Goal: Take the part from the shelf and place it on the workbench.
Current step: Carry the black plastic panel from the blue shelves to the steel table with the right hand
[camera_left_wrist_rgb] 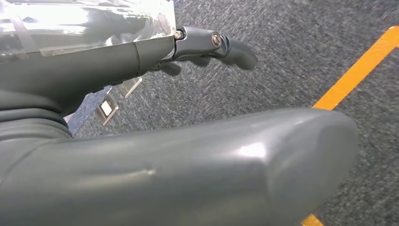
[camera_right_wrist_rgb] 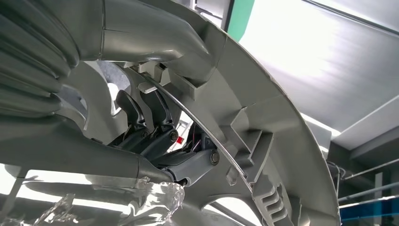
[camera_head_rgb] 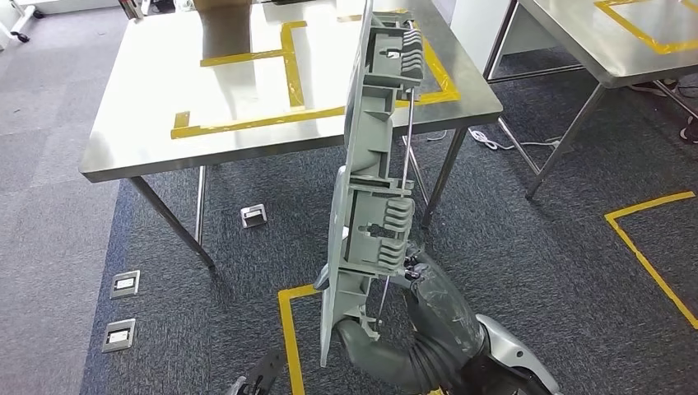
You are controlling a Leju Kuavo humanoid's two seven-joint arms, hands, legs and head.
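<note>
A: Head view first: one long grey plastic part (camera_head_rgb: 362, 189), held nearly upright, ribbed back facing the camera. Gripped low down by the right hand (camera_head_rgb: 416, 276), fingers hooked in among the ribs beside a thin metal rod (camera_head_rgb: 401, 177) running along the part.

B: Position of the part against the tables?

A: In the air, in front of the near steel table (camera_head_rgb: 148, 115), top end overlapping its right corner in the picture. Not resting on anything; lower end above the carpet (camera_head_rgb: 527, 239).

B: Count of tables?

A: Two. The near one with yellow tape lines (camera_head_rgb: 247, 122) on top, and a second table (camera_head_rgb: 593, 41) to the right, also taped.

B: Anything on the floor?

A: Three floor sockets: one (camera_head_rgb: 253, 216) under the near table, two more (camera_head_rgb: 124, 284) stacked to the left. Also yellow floor tape (camera_head_rgb: 288, 329) near the part's lower end, more tape (camera_head_rgb: 650, 247) at the right, and a white cable (camera_head_rgb: 502, 144) between the tables.

B: Right wrist view?

A: Same grasp, seen close: dark fingers (camera_right_wrist_rgb: 155, 117) curled into the part (camera_right_wrist_rgb: 263, 117) behind the curved rod (camera_right_wrist_rgb: 202, 127). Firmly clenched on it.

B: And the left hand?

A: Left wrist view: left hand (camera_left_wrist_rgb: 197, 49) hanging over carpet (camera_left_wrist_rgb: 282, 47), holding nothing, fingers slightly bent and apart. One yellow stripe (camera_left_wrist_rgb: 357, 68) beside it.
</note>
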